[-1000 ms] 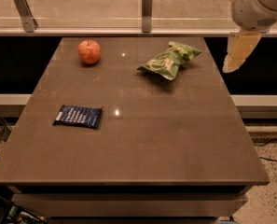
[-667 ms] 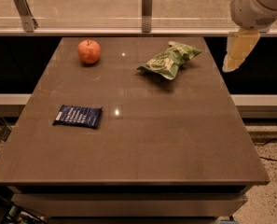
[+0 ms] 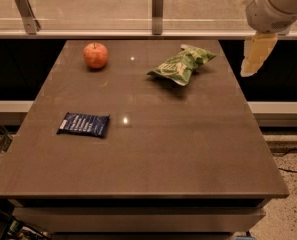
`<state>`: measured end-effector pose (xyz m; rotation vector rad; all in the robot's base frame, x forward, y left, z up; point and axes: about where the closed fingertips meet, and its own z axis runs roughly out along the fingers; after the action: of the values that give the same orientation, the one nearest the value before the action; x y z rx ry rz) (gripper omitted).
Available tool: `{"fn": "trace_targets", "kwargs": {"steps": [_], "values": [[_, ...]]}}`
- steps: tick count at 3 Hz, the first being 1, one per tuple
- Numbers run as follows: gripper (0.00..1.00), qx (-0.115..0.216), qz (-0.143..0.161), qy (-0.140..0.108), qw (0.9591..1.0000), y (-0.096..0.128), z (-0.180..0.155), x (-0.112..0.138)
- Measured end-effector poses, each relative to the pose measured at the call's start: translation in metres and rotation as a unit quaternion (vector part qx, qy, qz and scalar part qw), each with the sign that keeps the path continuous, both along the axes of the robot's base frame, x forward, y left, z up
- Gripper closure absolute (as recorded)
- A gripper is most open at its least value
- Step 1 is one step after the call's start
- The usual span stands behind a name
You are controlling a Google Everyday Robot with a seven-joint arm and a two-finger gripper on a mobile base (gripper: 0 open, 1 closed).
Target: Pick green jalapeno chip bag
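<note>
The green jalapeno chip bag point(image 3: 183, 64) lies crumpled on the far right part of the brown table point(image 3: 148, 149), its long side running diagonally. My gripper point(image 3: 253, 59) hangs from the white arm at the upper right, past the table's right edge, to the right of the bag and above table level. It holds nothing that I can see.
A red apple point(image 3: 95, 55) stands at the far left of the table. A flat dark-blue packet point(image 3: 83, 124) lies at the left middle. A glass rail with metal posts point(image 3: 157, 10) runs behind the table. The floor shows at the lower right.
</note>
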<state>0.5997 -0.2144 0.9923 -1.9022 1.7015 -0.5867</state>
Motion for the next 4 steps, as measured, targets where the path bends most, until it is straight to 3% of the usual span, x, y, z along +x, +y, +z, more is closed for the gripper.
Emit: {"fn": "trace_targets", "kwargs": {"steps": [1,2,3,4], "values": [[0.0,-0.022,0.031,0.004,0.9993,0.003,-0.01,0.013],[0.0,-0.05,0.084,0.003,0.9952,0.008,-0.018,0.028],[0.0,-0.076,0.144,0.003,0.9866,0.013,-0.026,0.048],[0.0,-0.083,0.179,0.008,0.9803,0.015,-0.038,0.066]]}}
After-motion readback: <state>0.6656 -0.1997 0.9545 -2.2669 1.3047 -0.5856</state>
